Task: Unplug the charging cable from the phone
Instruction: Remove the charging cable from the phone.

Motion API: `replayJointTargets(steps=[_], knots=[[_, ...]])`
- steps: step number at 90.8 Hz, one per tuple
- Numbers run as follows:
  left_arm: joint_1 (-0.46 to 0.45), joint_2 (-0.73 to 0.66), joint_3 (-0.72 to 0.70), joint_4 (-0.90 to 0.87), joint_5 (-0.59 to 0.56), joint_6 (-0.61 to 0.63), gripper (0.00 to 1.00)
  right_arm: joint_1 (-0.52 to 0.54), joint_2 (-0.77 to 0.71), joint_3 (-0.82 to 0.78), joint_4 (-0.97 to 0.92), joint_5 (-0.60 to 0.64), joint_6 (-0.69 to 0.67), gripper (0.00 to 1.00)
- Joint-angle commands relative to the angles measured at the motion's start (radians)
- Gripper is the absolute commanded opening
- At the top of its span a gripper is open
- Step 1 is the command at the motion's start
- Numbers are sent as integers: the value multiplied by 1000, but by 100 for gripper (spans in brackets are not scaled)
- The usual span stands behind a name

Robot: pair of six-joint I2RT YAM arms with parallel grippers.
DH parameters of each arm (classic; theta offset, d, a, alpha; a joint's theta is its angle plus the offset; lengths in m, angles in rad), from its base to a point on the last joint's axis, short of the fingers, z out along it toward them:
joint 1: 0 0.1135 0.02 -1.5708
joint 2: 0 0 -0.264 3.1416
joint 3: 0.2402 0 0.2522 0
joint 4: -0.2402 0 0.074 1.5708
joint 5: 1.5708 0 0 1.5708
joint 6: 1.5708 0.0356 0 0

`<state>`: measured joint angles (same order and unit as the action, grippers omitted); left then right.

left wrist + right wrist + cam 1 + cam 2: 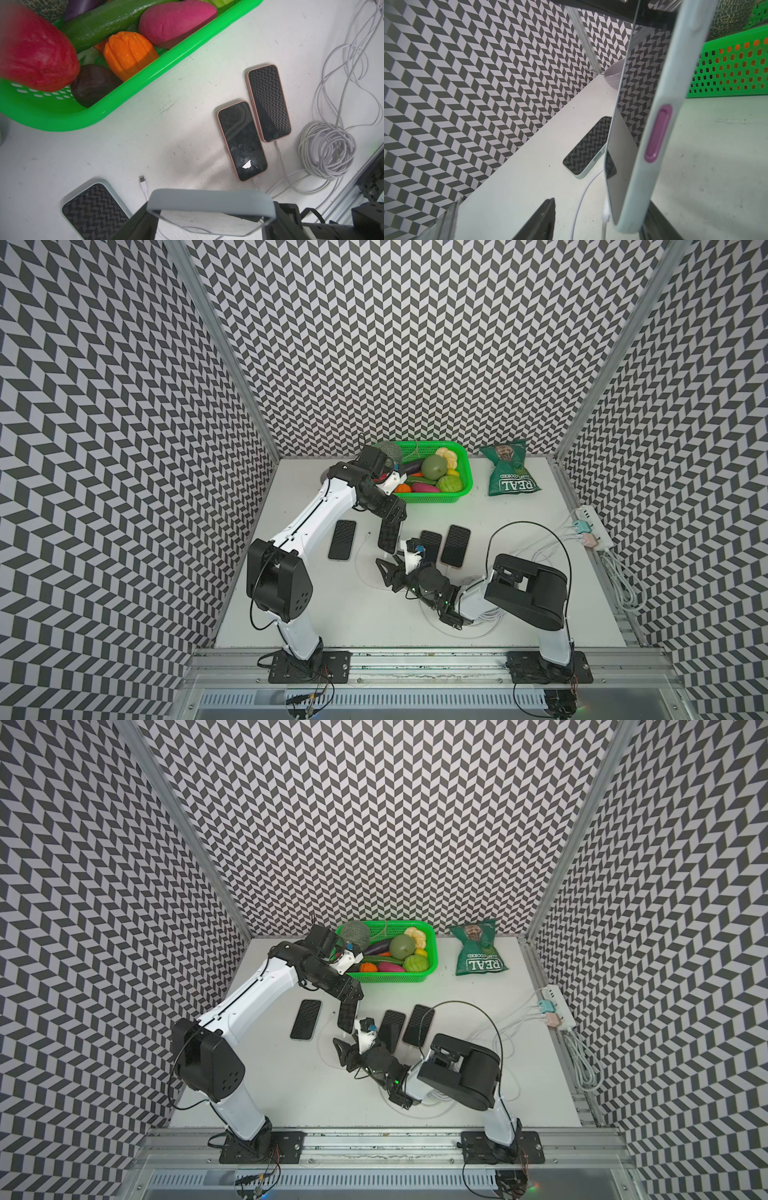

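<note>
**Table** [332, 614]: white, seen from above in both top views.

**Left arm** [307, 518]: stretched toward the far side.

**Right arm** [528, 593]: folded low across the near side.

**Basket** [432, 498]: green, filled with toy produce, at the back of the table. A green bag [509, 472] lies beside it.

**Power strip** [598, 531]: along the right edge. White leads run from it to a coil [326, 149].

**Phone** [389, 537]: pale blue case, near the table's centre, tilted with its far end raised.

**Left gripper** [390, 516]: clamped across the phone's raised end.

**Flat phone** [343, 540]: pale case, lying to the left of the held one.

**Pink phones** [456, 545]: two, side by side on the right, each with a lead at its near end.

**Right gripper** [387, 568]: at the phone's lower end, jaws apart. The right wrist view shows one finger [539, 218] standing clear of the case.

**Cable** [604, 216]: white, meeting the phone's lower end. Whether its plug is seated cannot be told.

**Loose plug** [143, 182]: bare on the table, between the flat phone and the held one.
</note>
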<state>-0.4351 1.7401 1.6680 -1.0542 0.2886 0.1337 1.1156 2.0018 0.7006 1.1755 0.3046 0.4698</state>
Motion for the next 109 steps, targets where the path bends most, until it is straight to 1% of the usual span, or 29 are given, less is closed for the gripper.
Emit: replayJointTargets(steps=[1,42,61,74,82,96,109], knots=[[9,-45,47,-4,36,2,0,-8,18,12,7,28,23,59],[15,-40,55,-3,44,-3,0,-22,37,43,-38,-23,62,38],[23,-30,63,-2,41,-9,0,-23,23,51,-77,-64,64,25],[29,-23,71,2,32,-13,0,-22,-4,92,-201,-119,46,13],[31,-21,76,6,23,-18,0,-23,-15,94,-221,-141,43,6],[32,-19,84,14,0,-25,0,-23,-34,88,-235,-155,52,0],[32,-12,90,19,-14,-31,0,-19,-48,83,-243,-178,61,0]])
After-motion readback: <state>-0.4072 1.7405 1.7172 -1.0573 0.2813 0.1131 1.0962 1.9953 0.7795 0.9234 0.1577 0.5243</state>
